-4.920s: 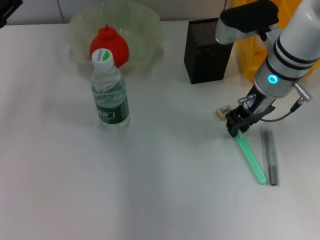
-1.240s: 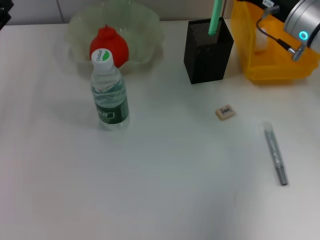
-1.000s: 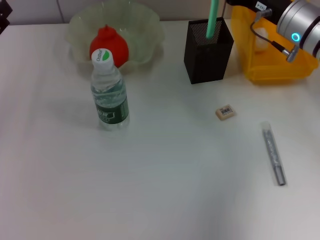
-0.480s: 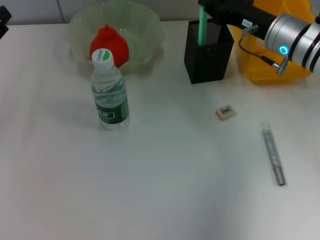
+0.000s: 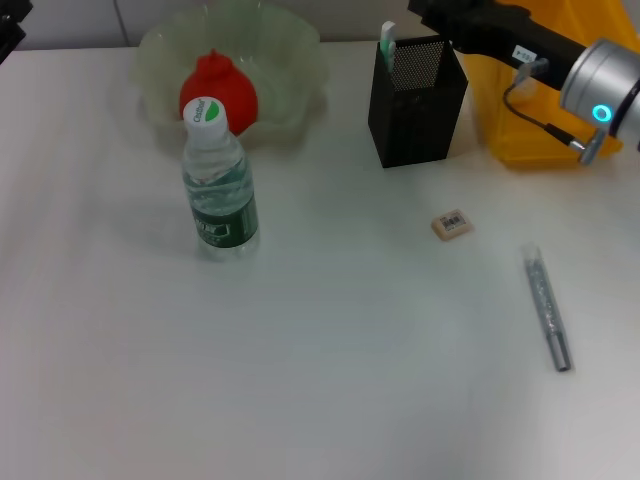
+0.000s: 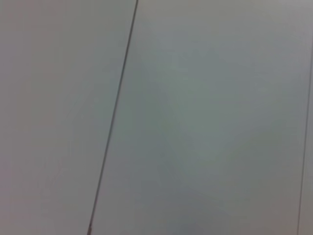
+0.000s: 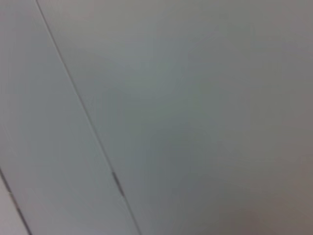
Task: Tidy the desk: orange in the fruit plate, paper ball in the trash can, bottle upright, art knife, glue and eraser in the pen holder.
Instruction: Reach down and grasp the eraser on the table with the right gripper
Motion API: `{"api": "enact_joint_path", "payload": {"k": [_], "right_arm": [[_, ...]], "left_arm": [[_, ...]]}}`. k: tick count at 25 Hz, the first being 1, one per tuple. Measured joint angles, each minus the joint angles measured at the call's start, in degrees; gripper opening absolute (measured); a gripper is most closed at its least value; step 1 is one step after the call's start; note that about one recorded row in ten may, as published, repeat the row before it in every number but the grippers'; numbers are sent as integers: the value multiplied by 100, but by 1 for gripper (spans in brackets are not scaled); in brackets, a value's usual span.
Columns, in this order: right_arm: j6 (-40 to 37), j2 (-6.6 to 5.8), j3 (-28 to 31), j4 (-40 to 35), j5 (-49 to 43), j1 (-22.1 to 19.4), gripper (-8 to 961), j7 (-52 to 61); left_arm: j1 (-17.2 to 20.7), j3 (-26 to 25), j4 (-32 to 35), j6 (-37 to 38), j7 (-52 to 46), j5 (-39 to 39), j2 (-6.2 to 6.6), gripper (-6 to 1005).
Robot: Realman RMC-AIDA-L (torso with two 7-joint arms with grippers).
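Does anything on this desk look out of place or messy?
Two things lie loose on the table: a small beige eraser and a grey stick-shaped item, both outside the pen holder. The bottle stands upright.

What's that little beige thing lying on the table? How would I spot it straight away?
Start at the black mesh pen holder at the back of the white table, then look nearer the camera, a little to the robot's right. There the eraser lies alone: a tiny beige block with a dark printed label, far shorter than the grey art knife lying further right.
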Motion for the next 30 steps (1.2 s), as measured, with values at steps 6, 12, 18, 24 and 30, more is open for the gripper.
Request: {"api": "enact_joint_path", "payload": {"k": [6, 12, 18, 24, 30], "right_arm": [[-566, -89, -543, -1036, -25, -547, 467, 866], [-1406, -149, -486, -2944, -1371, -994, 466, 2700], [-2546, -205, -173, -4804, -3897, -780, 466, 5313], [-3743, -211, -32, -5748, -6303, -179, 460, 6934], [-3867, -13, -158, -5487, -7944, 306, 458, 7527]], "left_arm": [[-35, 0, 4, 151, -3, 0, -7, 670], [-51, 10, 5, 220, -51, -1, -17, 671], [-52, 16, 5, 344, -88, -6, -12, 670], [-44, 1, 11, 355, -90, -9, 4, 670], [-137, 0, 13, 218, -25, 20, 18, 671]]}}
